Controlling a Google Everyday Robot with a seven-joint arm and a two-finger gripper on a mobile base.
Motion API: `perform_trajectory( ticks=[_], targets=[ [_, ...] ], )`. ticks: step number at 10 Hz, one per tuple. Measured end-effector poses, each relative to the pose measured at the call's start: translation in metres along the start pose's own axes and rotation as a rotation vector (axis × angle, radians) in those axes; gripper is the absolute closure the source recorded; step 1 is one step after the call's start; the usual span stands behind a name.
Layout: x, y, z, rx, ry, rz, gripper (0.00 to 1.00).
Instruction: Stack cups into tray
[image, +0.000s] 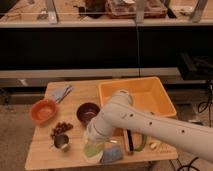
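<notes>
- reaching in from the lower right, the white arm crosses the front of the wooden table and bends down toward its front edge.
- the gripper sits at the end of the arm, low over the front centre of the table, directly above the light-green cup.
- gripper state: cannot tell; the arm's wrist housing covers it from this view.
- the light-green cup is up at the gripper, over the wider white cup, partly hidden under the wrist; whether the gripper touches it cannot be told.
- the metal cup with a handle stands on the table to the left of the light-green cup, apart from it.
- the tray, a large yellow-orange tub with raised sides, occupies the right rear of the table; its near left corner is hidden behind the arm.
- a dark purple bowl stands just left of the tray, behind the gripper.
- an orange bowl stands near the left edge of the table, well apart from the tray.
- a cluster of small dark red pieces lies between the orange bowl and the metal cup.
- a grey-blue cloth-like item lies at the rear left of the table.
- a bluish item lies at the front edge, just right of the light-green cup.
- a dark strip with a yellow-green item beside it lies in front of the tray, under the arm.
- the wider white cup is at the front edge, directly under the light-green cup.
</notes>
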Motion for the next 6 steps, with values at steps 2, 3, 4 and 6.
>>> perform_trajectory(
  ticks=[2,3,4,6],
  targets=[
    [0.0015,0.0013,-0.0005,-0.005,-0.001,0.001,0.30],
    [0.0022,0.0018,-0.0009,-0.007,-0.002,0.001,0.23],
    [0.0025,0.0030,-0.0010,-0.011,-0.004,0.003,0.20],
    [0.0026,0.0040,-0.0011,-0.014,-0.004,0.004,0.20]
  ],
)
